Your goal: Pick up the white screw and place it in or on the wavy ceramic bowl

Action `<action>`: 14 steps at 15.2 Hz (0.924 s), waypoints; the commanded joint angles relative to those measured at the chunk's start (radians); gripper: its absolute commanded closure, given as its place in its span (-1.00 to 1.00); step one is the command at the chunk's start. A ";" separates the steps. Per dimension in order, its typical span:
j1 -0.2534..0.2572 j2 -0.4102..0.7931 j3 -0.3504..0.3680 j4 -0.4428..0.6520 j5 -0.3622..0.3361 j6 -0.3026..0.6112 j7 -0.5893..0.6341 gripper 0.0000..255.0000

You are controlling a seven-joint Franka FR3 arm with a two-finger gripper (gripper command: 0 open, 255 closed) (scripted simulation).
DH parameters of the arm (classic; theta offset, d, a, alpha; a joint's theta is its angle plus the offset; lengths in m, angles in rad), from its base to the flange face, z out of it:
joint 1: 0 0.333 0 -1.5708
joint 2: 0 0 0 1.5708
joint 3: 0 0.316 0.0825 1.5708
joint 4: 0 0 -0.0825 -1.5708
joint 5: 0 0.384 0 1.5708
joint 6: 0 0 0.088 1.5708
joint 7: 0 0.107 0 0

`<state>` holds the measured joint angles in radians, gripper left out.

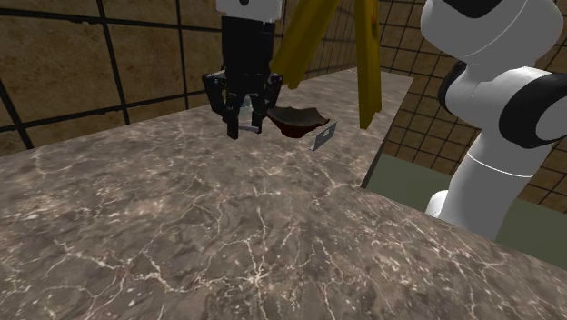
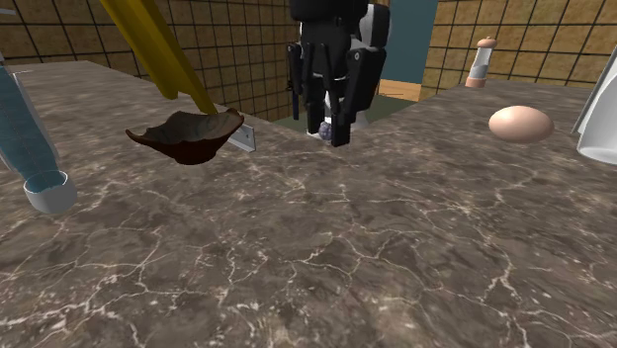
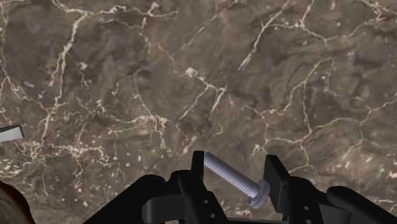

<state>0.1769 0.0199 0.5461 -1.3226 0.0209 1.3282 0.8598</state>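
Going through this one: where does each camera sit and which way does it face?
Shoulder view: beside the white arm, seen at its right, looking down over the marble counter; gripper beside the brown bowl.
Second exterior view: low across the counter, facing the gripper; bowl at its left.
Wrist view: on the hand, looking down at the counter; both fingers clasp the white screw.
Shared: both exterior views show gripper and bowl, sides swapped.
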 commanded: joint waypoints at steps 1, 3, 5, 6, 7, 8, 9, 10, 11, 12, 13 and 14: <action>0.006 0.024 0.006 0.059 -0.013 -0.038 0.009 1.00; 0.015 0.050 0.012 0.118 -0.027 -0.075 0.020 1.00; 0.027 0.080 0.019 0.183 -0.044 -0.115 0.031 1.00; 0.034 0.096 0.023 0.218 -0.054 -0.136 0.037 1.00; 0.038 0.103 0.024 0.233 -0.058 -0.144 0.040 1.00; 0.013 0.076 0.009 0.203 -0.042 -0.137 0.007 1.00; -0.011 0.052 -0.006 0.176 -0.028 -0.132 -0.025 1.00; -0.033 0.030 -0.021 0.152 -0.015 -0.128 -0.057 1.00; -0.052 0.010 -0.037 0.130 -0.005 -0.124 -0.089 1.00; -0.072 -0.008 -0.052 0.111 0.004 -0.121 -0.120 1.00; -0.089 -0.024 -0.068 0.094 0.012 -0.119 -0.151 1.00; -0.105 -0.039 -0.085 0.078 0.018 -0.118 -0.181 1.00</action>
<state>0.0873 -0.0109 0.4750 -1.2352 0.0351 1.2090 0.7089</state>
